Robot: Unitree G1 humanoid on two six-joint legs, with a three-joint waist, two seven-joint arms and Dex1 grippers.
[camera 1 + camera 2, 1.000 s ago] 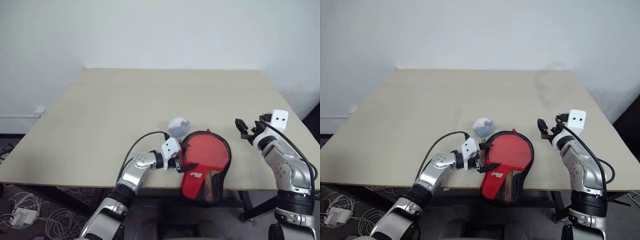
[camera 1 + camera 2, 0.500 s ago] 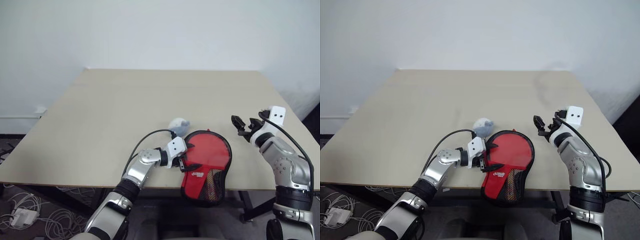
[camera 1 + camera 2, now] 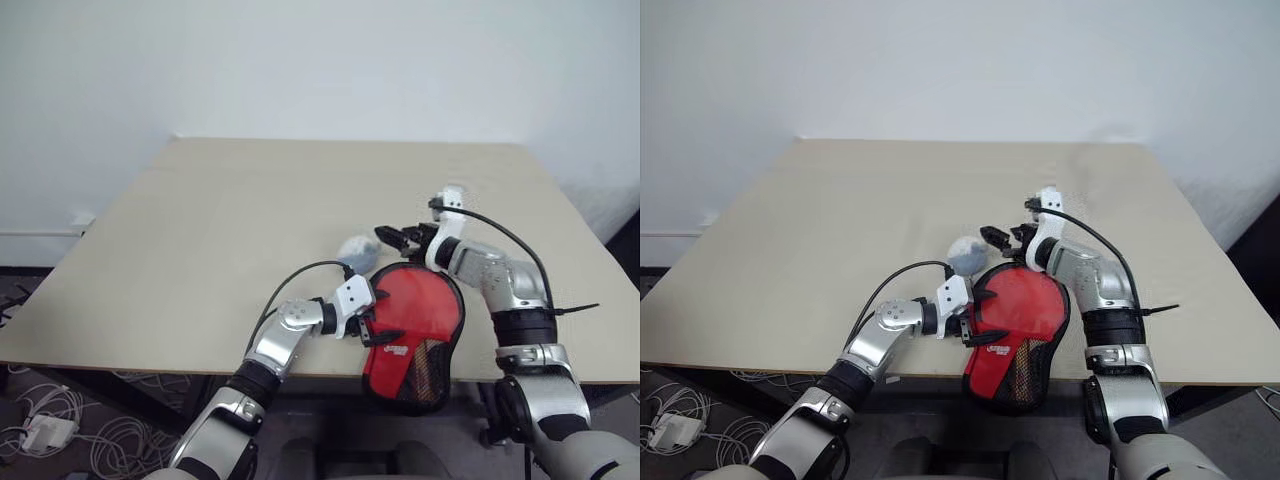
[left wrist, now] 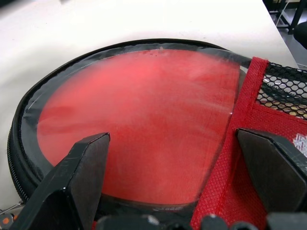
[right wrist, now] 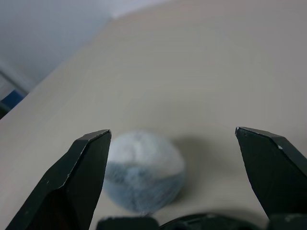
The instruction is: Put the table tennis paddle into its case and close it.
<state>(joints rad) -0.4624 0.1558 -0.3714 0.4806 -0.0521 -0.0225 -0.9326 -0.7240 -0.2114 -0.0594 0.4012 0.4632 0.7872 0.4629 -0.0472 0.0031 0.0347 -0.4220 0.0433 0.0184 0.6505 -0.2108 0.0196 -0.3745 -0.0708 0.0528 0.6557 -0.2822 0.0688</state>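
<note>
At the near edge of the pale beige tabletop (image 3: 200,230) lies the paddle-shaped case of black fabric and clear plastic with a red mesh panel (image 3: 420,362), overhanging the edge. Inside it, under the clear side, sits the round, bright red table tennis paddle (image 3: 415,305). The left gripper (image 3: 378,322) rests at the case's left rim, fingers (image 4: 72,184) spread wide over it. Just beyond, the right gripper (image 3: 397,239) hovers with fingers (image 5: 79,179) wide, pointing at a small grey-white roundish lump (image 3: 355,249) beside the case.
</note>
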